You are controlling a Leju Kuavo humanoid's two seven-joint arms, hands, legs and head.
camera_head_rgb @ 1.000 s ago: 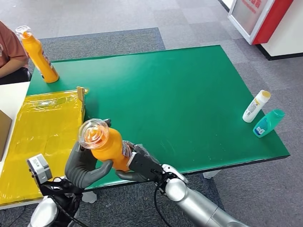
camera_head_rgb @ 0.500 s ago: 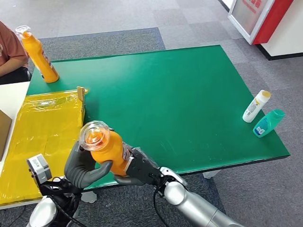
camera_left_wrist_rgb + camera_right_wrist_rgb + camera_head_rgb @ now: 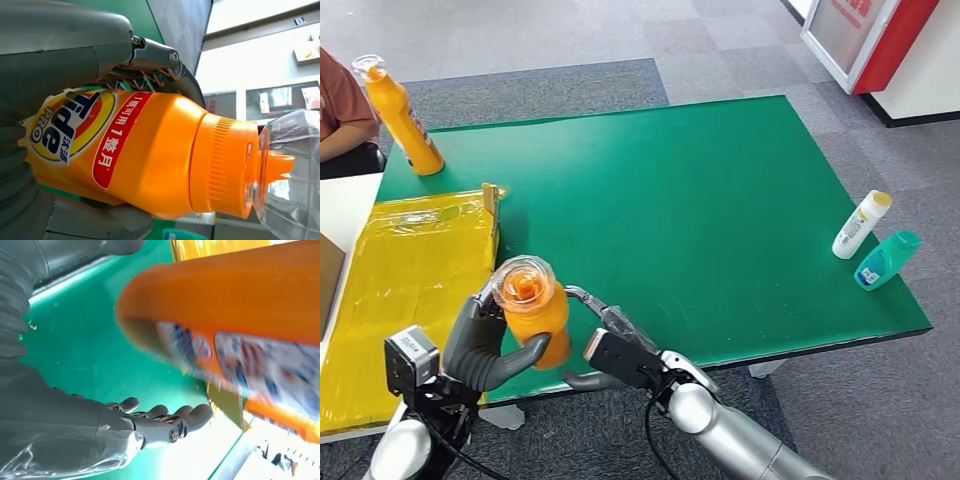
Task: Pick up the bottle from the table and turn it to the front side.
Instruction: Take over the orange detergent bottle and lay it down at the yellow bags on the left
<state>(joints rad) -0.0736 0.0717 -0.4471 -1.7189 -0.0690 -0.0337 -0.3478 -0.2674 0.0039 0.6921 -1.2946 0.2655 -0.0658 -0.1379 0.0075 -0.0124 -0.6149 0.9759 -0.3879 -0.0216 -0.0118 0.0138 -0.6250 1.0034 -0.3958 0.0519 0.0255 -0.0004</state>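
My left hand [image 3: 482, 345] grips an orange detergent bottle [image 3: 536, 318] above the near edge of the green table [image 3: 682, 200]. The bottle stands nearly upright, its clear cap [image 3: 522, 282] facing up toward me. The left wrist view shows the bottle [image 3: 151, 150] with its Tide label outward, my left hand [image 3: 56, 50] wrapped round its body. My right hand [image 3: 614, 352] is just right of the bottle with its fingers spread, apart from it. In the right wrist view the right hand [image 3: 113, 425] lies stretched out below the blurred bottle [image 3: 234, 305], not touching it.
A second orange bottle [image 3: 399, 115] stands at the table's far left corner, beside a seated person [image 3: 343, 105]. A yellow plastic sheet [image 3: 403, 290] covers the left side. A white bottle [image 3: 861, 224] and a teal bottle [image 3: 887, 260] stand near the right edge.
My right hand has let go of the bottle's lower end and opened. The left hand has tipped the bottle more upright and drawn it slightly nearer.
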